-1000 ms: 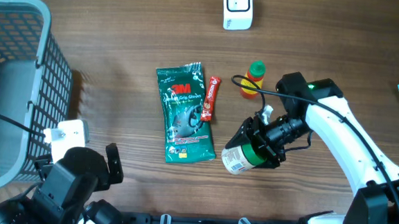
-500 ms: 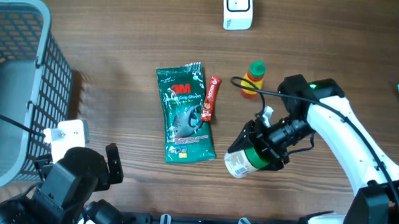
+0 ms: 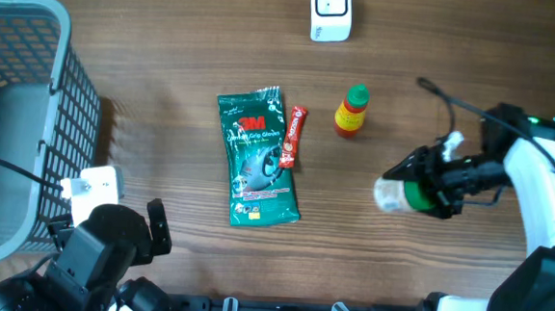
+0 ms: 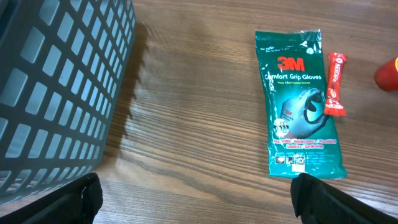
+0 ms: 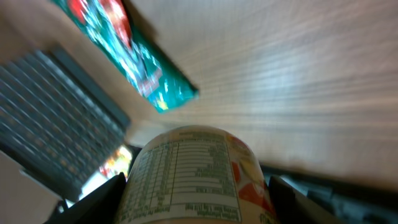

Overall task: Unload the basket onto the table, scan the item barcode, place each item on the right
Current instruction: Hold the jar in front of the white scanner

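Broadly, the wooden table (image 3: pixel 168 52) filled every view, and the grey slatted basket (image 3: pixel 77 95) took up its left end. At the near edge beside the basket hung the left tool (image 4: pixel 202 208), its two dark fingers spread wide with only bare wood between them, gripping nothing. Across the table the white right arm (image 3: pixel 545 206) reached in from the right edge, and the right tool (image 3: pixel 420 188) was clamped part-way shut around a container (image 3: pixel 389 194), holding it on its side. The container's white end pointed left towards the middle of the table, with a green band next to the fingers (image 5: pixel 93 202). From the right wrist its printed nutrition panel (image 5: pixel 180 168) faced the camera; no barcode could be made out there. It was clear of the wood.

A green 3M gloves packet (image 3: pixel 258 159) lay flat near the middle, well left of the held container. At the far edge sat a white device (image 3: pixel 331 9), well apart from the container. A small yellow bottle (image 3: pixel 353 112) with a green cap stood upright between the device and the right tool. A red sachet (image 3: pixel 293 137) lay touching the gloves packet's right side.
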`<state>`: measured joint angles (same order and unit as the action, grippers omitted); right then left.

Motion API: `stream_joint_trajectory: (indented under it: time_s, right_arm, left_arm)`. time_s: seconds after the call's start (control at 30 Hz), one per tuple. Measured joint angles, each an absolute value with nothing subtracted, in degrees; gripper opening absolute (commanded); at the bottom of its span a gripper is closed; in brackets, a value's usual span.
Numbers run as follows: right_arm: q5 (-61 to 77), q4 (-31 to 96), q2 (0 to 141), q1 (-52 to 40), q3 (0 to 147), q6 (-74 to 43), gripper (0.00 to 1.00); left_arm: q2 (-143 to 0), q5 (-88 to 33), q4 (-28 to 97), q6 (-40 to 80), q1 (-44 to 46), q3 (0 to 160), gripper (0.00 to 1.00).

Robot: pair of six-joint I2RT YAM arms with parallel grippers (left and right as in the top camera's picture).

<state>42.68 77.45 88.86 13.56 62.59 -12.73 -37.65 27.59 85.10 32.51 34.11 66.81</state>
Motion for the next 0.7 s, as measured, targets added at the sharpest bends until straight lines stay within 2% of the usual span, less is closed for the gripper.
stream_joint_trajectory:
  time_s: [0.13,0.3,0.4,0.47,0.7]
  right_arm:
    - [41.8,66.8,88.8,20.6,62.7,-14.0,0.34]
    - [41.5,48.8,88.8,20.8,62.7,-18.4,0.4]
    - [41.5,33.0,88.8,20.4,62.8,-20.8,0.44]
    - [41.3,22.0,88.8,18.9,62.8,-21.4,0.5]
    - [34.6,-11.0,92.3,6.1,63.0,-24.6,0.51]
  left_arm:
    - [-37.6,27.6,85.1,32.5,34.1,66.8,1.0]
    - [-37.6,27.6,85.1,32.5,34.1,66.8,1.0]
    - [-37.6,27.6,85.1,32.5,34.1,66.8,1.0]
    - [-37.6,27.6,85.0,32.5,34.1,66.8,1.0]
    - [-37.6,27.6,85.1,32.5,34.1,66.8,1.0]
